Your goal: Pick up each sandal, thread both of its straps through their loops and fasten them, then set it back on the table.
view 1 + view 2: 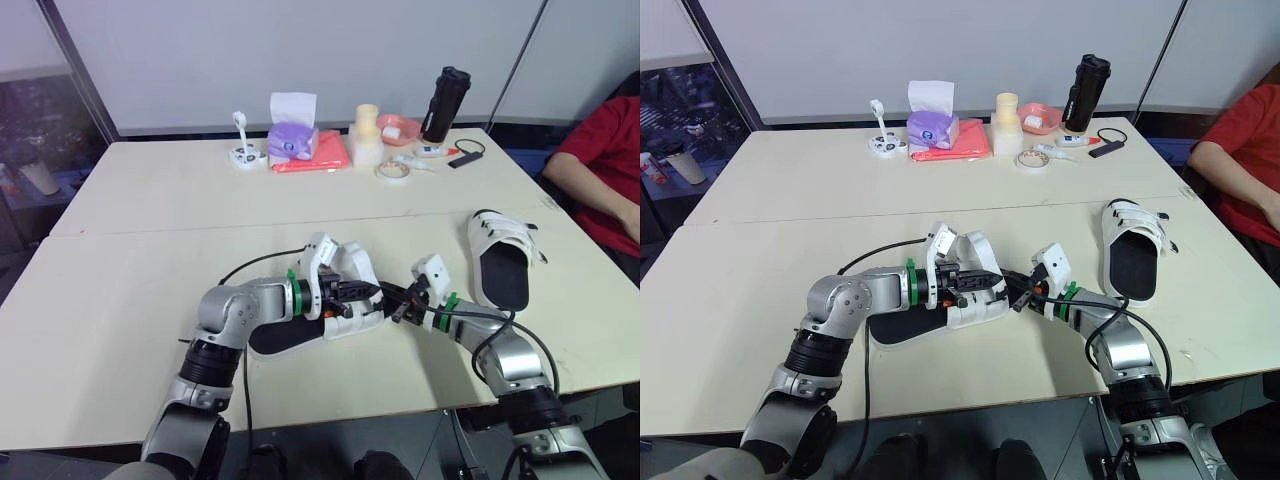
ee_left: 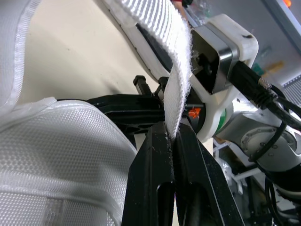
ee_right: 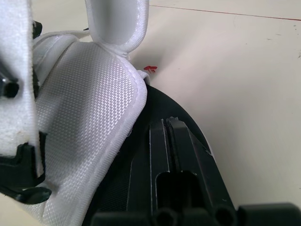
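Observation:
A white sandal [image 1: 350, 268] with a black sole [image 1: 275, 338] lies near the table's front middle, between my two grippers. My left gripper [image 2: 173, 134] is shut on one of its white straps [image 2: 175, 56], which rises from between the fingertips. My right gripper [image 3: 167, 123] comes in from the right, fingers pressed together, with the tips against the black sole beside the white woven upper [image 3: 89, 122]. I see nothing between its fingers. In the left eye view the two grippers almost meet at the sandal's right side. The second sandal [image 1: 500, 262] lies flat at the right of the table, apart from both grippers.
At the table's far edge stand a purple tissue box [image 1: 292, 140] on a red folder [image 1: 318, 160], a tape roll [image 1: 391, 171], a pink bowl [image 1: 398, 128] and a black bottle [image 1: 445, 103]. A person in a red shirt [image 1: 600, 165] sits at the right.

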